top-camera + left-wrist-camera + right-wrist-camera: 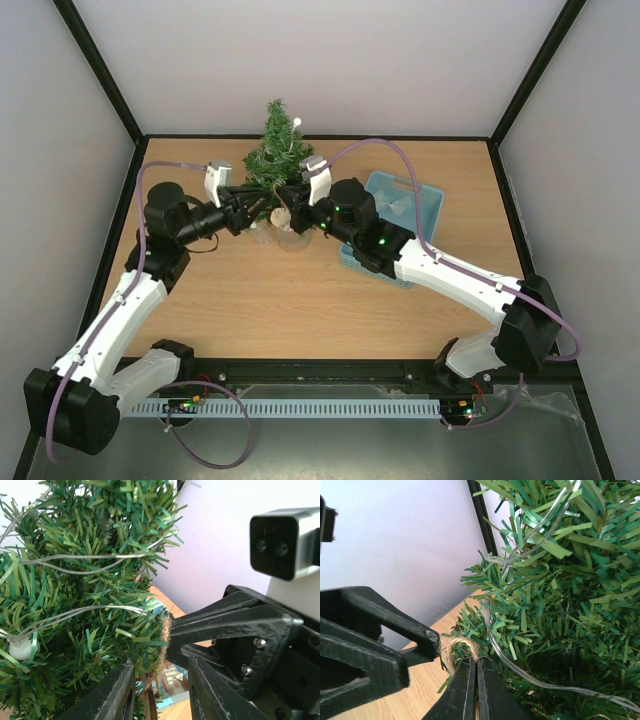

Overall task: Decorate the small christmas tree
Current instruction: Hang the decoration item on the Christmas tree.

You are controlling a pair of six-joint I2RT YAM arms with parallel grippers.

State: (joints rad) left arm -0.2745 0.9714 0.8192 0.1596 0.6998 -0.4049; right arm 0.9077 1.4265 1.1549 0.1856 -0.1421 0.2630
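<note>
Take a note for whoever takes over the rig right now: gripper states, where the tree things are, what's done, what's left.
Left gripper: open, jaws apart, close beside the twine loop at the lower branches of the small christmas tree.
Right gripper: shut on that loop.
Done: a clear light string is draped over the tree.
Left: I can't tell whether the loop is hooked on a branch; check before the right lets go.
The blue basket sits right of the tree, contents unclear.
</note>
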